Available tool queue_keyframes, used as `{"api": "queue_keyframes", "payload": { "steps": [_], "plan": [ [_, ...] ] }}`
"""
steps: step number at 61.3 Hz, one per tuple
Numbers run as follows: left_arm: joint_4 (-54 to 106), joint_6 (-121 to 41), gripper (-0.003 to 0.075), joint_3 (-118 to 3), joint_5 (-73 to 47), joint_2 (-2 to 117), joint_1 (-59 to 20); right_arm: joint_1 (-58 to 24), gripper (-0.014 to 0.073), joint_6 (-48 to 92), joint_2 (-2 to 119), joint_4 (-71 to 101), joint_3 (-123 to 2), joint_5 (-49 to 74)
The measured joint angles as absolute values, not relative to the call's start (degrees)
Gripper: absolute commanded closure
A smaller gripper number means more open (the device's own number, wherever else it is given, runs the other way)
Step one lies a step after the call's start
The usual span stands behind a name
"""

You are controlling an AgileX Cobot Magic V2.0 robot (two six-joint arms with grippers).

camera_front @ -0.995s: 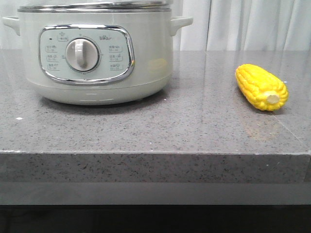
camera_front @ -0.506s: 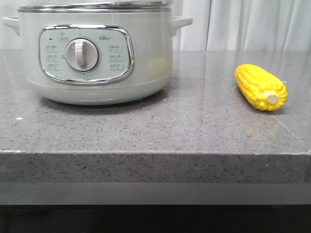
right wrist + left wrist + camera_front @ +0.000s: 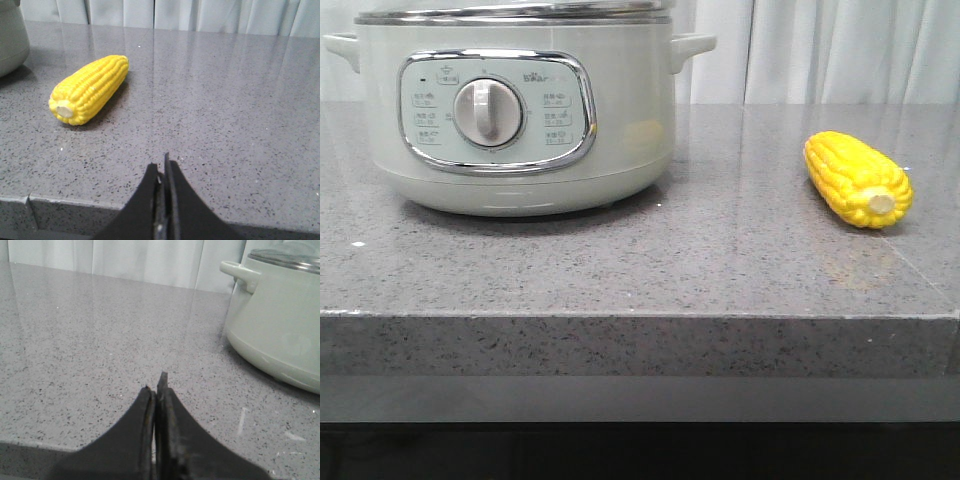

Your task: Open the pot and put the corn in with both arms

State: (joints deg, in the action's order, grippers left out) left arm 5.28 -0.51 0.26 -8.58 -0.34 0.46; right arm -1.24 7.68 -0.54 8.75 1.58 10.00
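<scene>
Nothing of the task is judged done yet: the lid [image 3: 515, 12] is seated on the pot [image 3: 510, 110], and the corn [image 3: 858, 179] is lying untouched on the grey speckled counter [image 3: 640, 270]. Both steps are left, the lid to be lifted and the cob to be carried in. The left gripper [image 3: 157, 390] is seen with its fingers pressed together on nothing, low by the counter's near edge, the pot's side handle [image 3: 241, 274] well apart from it. The right gripper [image 3: 164, 170] is likewise closed and empty, at the near edge, the corn off to one side and not touched. The pot is noted as round, pale grey-green, with a chrome-framed panel [image 3: 498, 110], a round dial [image 3: 488, 111] and a steel-rimmed lid. The corn is bright yellow, rows of kernels plain, its pale stub end turned toward the counter's near edge, well apart from the pot on the robot's right.
</scene>
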Motion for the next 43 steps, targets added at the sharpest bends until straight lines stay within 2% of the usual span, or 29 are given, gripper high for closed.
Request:
{"api": "queue_keyframes", "payload": {
  "steps": [13,21,34,43],
  "plan": [
    [5.3,-0.5,0.0739,-8.3,-14.7,0.3,0.5,-1.2,0.0662,7.7,-0.5,8.7,-5.0,15.0],
    [5.1,-0.5,0.0739,-17.7,-18.7,5.9,0.5,-1.2,0.0662,7.7,0.1,8.7,-13.4,19.4],
    [4.6,-0.5,0.0738,-28.8,-20.0,17.4,0.5,-1.2,0.0662,7.7,8.8,8.7,-25.0,22.2],
    [4.4,-0.5,0.0738,-31.0,-20.1,21.1,0.5,-1.2,0.0662,7.7,13.0,8.7,-28.7,23.2]
  ]
}}
